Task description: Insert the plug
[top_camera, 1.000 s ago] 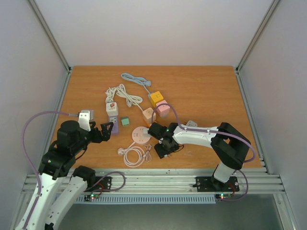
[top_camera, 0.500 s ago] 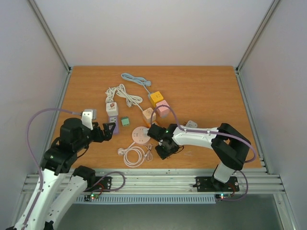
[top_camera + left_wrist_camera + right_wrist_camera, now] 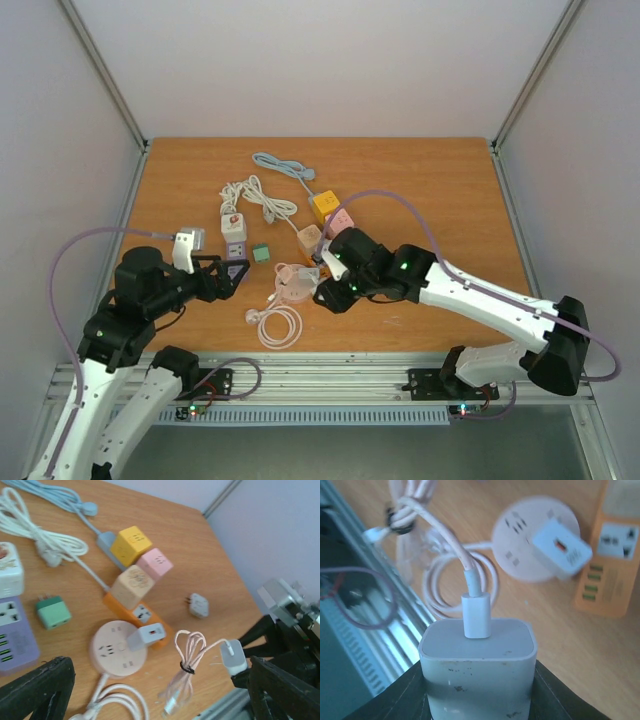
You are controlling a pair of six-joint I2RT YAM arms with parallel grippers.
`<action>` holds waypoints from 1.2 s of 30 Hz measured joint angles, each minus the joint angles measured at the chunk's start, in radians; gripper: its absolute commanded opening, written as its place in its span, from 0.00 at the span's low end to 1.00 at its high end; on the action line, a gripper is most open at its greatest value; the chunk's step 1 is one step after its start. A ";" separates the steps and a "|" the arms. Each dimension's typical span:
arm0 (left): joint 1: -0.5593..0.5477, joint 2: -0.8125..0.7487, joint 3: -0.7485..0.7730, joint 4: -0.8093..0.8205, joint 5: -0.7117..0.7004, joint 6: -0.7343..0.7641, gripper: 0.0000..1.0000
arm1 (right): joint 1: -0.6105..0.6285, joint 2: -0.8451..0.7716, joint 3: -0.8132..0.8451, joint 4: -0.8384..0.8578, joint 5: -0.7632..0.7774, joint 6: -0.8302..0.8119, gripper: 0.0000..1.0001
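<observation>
My right gripper [image 3: 478,692] is shut on a white charger plug [image 3: 478,665], held above the table; its body fills the gap between the jaws. A pink cable, tied in a bundle [image 3: 410,515], hangs from the plug's top. In the top view the right gripper [image 3: 326,290] hovers beside the round pink socket [image 3: 296,276]. The left wrist view shows the plug [image 3: 233,657], its cable bundle [image 3: 187,667] and the round socket [image 3: 118,647], which has a white adapter [image 3: 146,635] in it. My left gripper [image 3: 225,278] is open and empty by the purple strip [image 3: 236,262].
An orange power strip [image 3: 135,612] with beige, pink [image 3: 155,564] and yellow [image 3: 131,544] cubes lies behind the round socket. A green adapter [image 3: 52,612], a small white adapter [image 3: 199,605], a coiled white cord [image 3: 278,325] and the table's metal front rail [image 3: 330,375] are nearby.
The right gripper closed on the plug and lifted it with its pink cable off the table, moving back toward the round socket. The left arm barely moved.
</observation>
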 measured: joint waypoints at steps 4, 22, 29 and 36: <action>0.000 0.000 0.018 0.044 0.108 -0.055 0.85 | 0.000 -0.015 0.096 0.027 -0.044 -0.053 0.42; 0.000 0.043 0.039 0.085 0.271 -0.369 0.57 | 0.001 0.267 0.375 0.108 -0.064 -0.321 0.42; 0.000 0.013 0.140 -0.079 0.031 -0.277 0.56 | 0.001 0.309 0.409 0.127 -0.030 -0.341 0.42; 0.000 0.023 0.067 0.002 0.171 -0.305 0.47 | 0.001 0.319 0.425 0.134 -0.042 -0.351 0.43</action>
